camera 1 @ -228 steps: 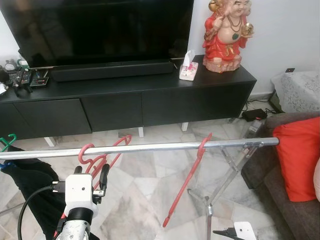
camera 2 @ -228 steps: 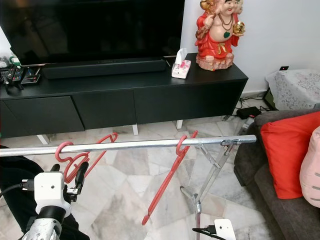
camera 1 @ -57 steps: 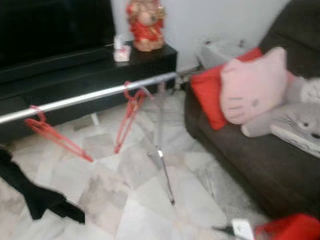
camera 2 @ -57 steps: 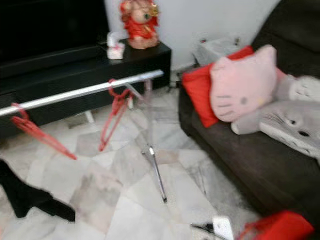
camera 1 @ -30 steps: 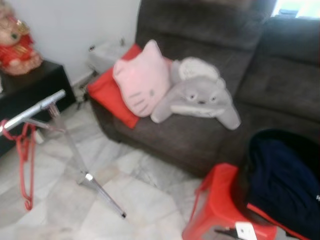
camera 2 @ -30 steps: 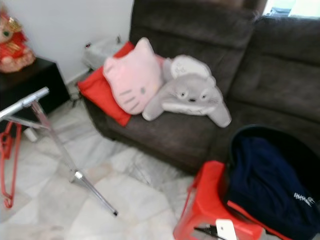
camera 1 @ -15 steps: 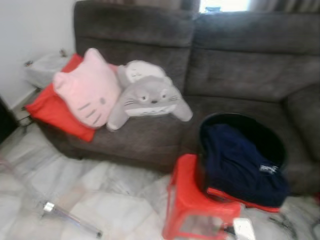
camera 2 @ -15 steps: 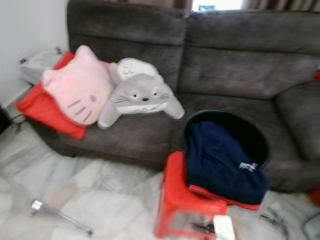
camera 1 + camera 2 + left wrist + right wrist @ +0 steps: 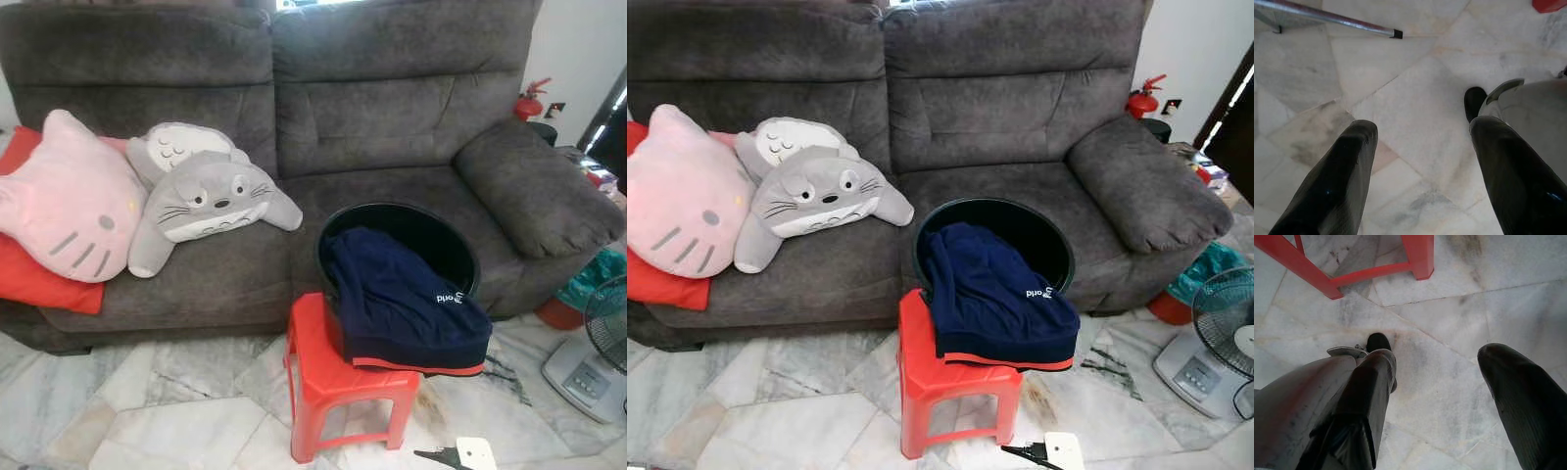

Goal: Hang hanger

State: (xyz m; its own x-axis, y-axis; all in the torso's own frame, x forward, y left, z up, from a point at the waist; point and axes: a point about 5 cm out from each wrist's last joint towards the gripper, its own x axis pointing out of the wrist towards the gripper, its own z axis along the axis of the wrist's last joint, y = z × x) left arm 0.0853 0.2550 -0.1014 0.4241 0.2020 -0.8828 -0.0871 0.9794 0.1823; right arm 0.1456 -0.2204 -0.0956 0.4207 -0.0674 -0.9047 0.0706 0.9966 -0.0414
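A grey sofa (image 9: 392, 108) holds a pink cat cushion (image 9: 64, 201) and a grey plush (image 9: 206, 201). In front, a red stool (image 9: 338, 382) carries a black tub (image 9: 446, 245) with a navy garment (image 9: 392, 304) draped over its rim; its white lettering is too small to read. Both arms hang over marble floor (image 9: 1415, 103): left gripper (image 9: 1422, 161) and right gripper (image 9: 1449, 396) spread wide, holding nothing. A metal rail foot (image 9: 1327, 17) lies near the left gripper. No hanger can be made out.
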